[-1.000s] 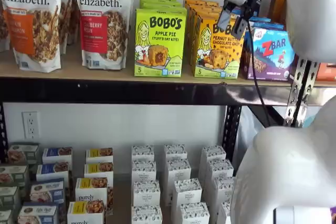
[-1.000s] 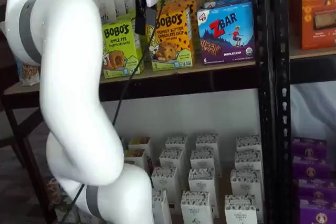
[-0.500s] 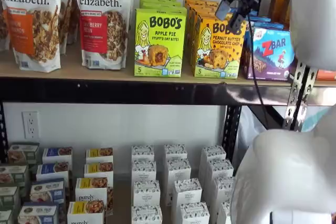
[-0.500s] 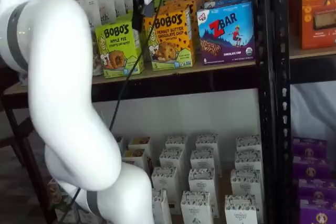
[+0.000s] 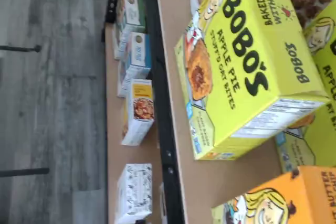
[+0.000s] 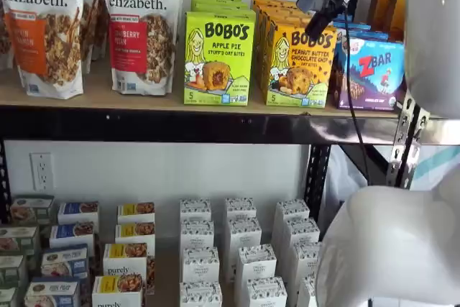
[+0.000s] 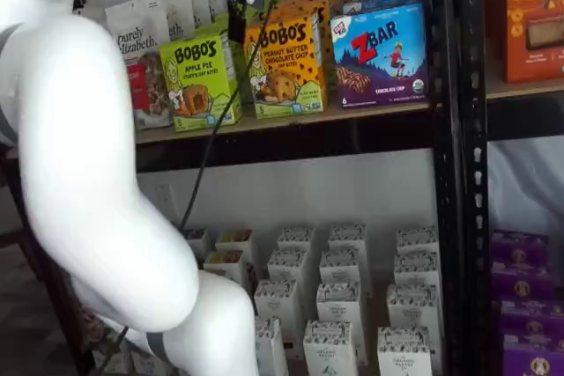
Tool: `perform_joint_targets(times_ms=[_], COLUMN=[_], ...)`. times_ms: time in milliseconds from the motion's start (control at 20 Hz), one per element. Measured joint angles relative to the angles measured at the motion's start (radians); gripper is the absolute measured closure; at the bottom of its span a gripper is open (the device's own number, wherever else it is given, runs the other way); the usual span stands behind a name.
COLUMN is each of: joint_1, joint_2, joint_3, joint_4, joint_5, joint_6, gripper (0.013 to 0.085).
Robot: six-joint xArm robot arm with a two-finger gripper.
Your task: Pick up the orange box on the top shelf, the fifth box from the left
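1. The gripper (image 6: 321, 6) hangs from above in both shelf views, its black fingers in front of the upper part of the orange box (image 6: 300, 65). The fingers are apart; they show side-on.
2. A black cable (image 6: 351, 84) drops beside the gripper.
3. The orange box stands upright at the front edge of the top shelf (image 6: 144, 98), between the lime-green apple pie box (image 6: 218, 57) and the blue ZBar box (image 6: 370, 73). More orange cartons line up behind it.
4. In the wrist view, the apple pie box (image 5: 247, 66) fills the upper right of the picture; a corner of the orange box (image 5: 278, 200) shows just beside it.
5. Granola bags (image 6: 140, 26) stand further along the shelf.
6. Small white boxes (image 6: 241, 253) sit on the lower level.
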Motion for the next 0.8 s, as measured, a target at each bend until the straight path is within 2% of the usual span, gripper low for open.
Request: perform_joint_targets(times_ms=[200, 550, 800], joint_1=[0.004, 0.002, -0.001], joint_2=[-0.016, -0.013, 0.010], joint_3=[0.026, 0.036, 0.011], joint_4=[-0.015, -0.034, -0.054], joint_5=[-0.053, -0.085, -0.059], joint_6=[-0.010, -0.024, -0.031], gripper=[0.0130, 0.0130, 0.0130])
